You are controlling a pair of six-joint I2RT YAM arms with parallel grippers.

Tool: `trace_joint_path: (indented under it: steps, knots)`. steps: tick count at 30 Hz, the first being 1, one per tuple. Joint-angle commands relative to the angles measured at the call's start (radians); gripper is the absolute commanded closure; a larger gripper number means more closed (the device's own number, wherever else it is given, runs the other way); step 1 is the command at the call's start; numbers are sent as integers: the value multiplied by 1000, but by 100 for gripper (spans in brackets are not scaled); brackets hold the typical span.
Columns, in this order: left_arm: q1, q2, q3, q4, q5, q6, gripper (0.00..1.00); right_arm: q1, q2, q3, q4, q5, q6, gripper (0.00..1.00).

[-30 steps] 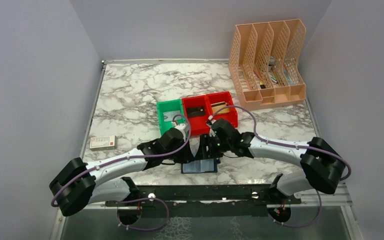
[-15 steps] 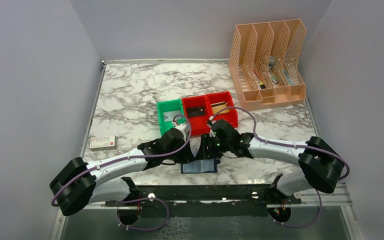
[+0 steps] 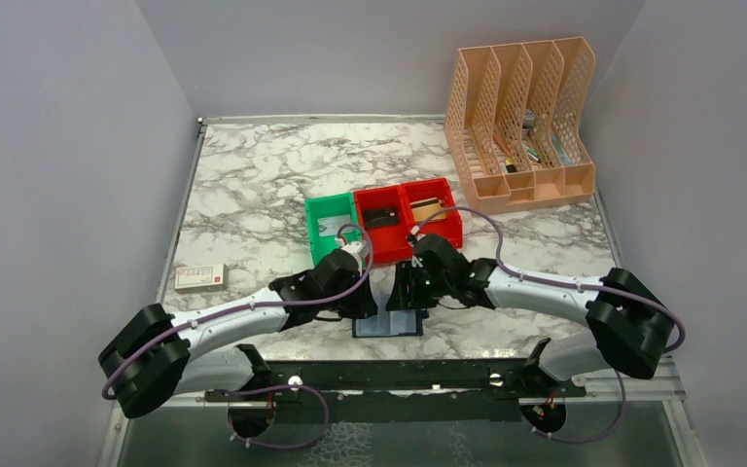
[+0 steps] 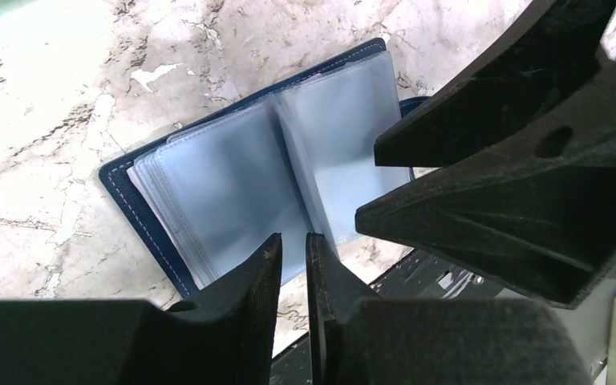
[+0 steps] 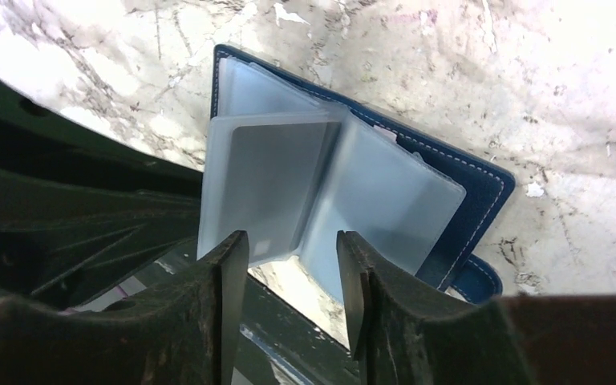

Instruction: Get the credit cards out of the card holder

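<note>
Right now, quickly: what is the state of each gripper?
Left gripper: fingers nearly closed; whether they hold anything cannot be told.
Right gripper: open, over the card holder.

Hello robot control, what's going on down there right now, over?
Status: left tool nearly shut, empty; right tool open over the clear sleeves; card holder lying open on table; tools crowding each other above it.
</note>
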State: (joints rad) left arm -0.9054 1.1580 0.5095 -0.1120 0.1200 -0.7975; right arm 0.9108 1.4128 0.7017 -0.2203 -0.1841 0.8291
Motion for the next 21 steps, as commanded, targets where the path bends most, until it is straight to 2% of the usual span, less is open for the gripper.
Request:
trace_joint_path:
  steps: [1, 4, 8, 12, 21]
  knots:
    - [-6, 10, 15, 19, 15, 12, 79, 7, -47, 27, 32, 24, -2, 48]
    - [-7, 15, 16, 21, 17, 12, 79, -6, -32, 64, 19, 80, 6, 48]
    - [-10, 16, 15, 21, 18, 11, 79, -20, 29, 109, 14, 42, 0, 47]
    - [-9, 18, 17, 26, 18, 11, 79, -20, 63, 98, 75, -32, 7, 47]
    - [-13, 14, 15, 27, 15, 10, 79, -20, 87, 68, 53, -6, -3, 49]
